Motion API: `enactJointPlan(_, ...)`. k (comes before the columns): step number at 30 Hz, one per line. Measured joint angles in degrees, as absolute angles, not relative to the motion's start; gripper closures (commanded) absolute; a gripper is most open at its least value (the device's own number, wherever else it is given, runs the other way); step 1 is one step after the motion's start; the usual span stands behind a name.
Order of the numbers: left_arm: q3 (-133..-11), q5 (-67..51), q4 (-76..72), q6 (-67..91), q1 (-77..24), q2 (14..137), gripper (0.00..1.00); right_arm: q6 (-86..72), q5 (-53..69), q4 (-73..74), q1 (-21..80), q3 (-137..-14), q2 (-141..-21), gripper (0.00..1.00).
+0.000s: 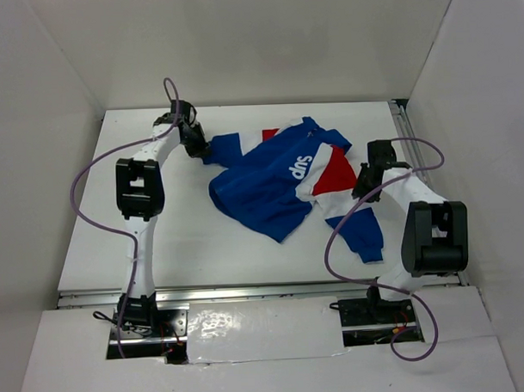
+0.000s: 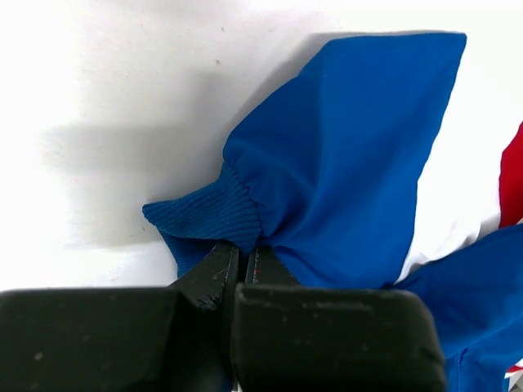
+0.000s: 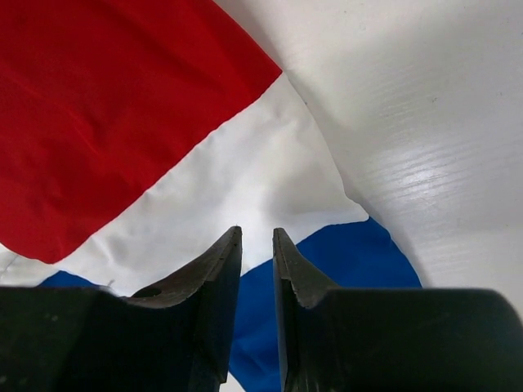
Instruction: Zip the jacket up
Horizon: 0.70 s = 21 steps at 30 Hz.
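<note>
Our left claw [image 2: 242,260] is clamped on the ribbed cuff [image 2: 204,214] of a sleeve, at the far left of the jacket [image 1: 262,192]. Our right claw [image 3: 257,241] hangs with jaws narrowly apart over the white band at the jacket's right edge, gripping nothing we can see. The jacket lies rumpled mid-tabletop [image 1: 109,244], so we judge zipping not yet begun. The left arm reaches far, wrist turned right; the right arm is folded, wrist pointing left.
</note>
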<state>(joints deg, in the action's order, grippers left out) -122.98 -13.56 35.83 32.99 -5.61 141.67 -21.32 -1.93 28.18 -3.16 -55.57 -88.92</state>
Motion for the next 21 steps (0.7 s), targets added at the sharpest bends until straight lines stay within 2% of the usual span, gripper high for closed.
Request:
enactJointPlan(7,-131.3,-11.5,34.9,32.8,-1.6,140.9,1.00,-20.5,-2.5,27.8,-2.4,-54.0,-85.8,0.70)
enactJointPlan(8,-131.0,-10.6,33.1,32.6,-0.5,139.3,1.00,-20.5,-2.6,27.6,-2.2,-53.9,-85.2,0.66)
enactJointPlan(9,-130.4,-9.9,32.1,32.2,0.4,137.5,1.00,-20.5,-2.6,27.4,-2.0,-53.9,-84.9,0.58)
enactJointPlan(10,-129.4,-9.5,31.2,31.7,1.5,135.4,1.00,-20.6,-2.6,27.1,-1.9,-53.8,-84.6,0.38)
enactJointPlan(11,-128.6,-9.3,30.2,31.4,2.7,133.2,0.76,-20.6,-2.6,26.9,-1.8,-53.8,-84.3,0.13)
enactJointPlan(12,-128.4,-9.5,29.5,30.5,3.6,131.5,0.48,-20.9,-2.7,26.6,-1.6,-53.7,-84.1,0.04)
enactJointPlan(13,-128.4,-9.8,28.3,30.2,3.9,130.9,0.01,-20.7,-2.8,26.4,-1.4,-53.6,-83.9,0.00)
enactJointPlan(17,-133.8,-10.5,27.2,28.5,6.7,129.1,0.01,-21.2,-3.4,25.6,0.4,-52.5,-81.1,0.00)
enactJointPlan(21,-132.6,-11.6,26.3,27.0,5.9,128.5,0.01,-22.6,-3.2,24.3,2.9,-51.4,-74.6,0.00)
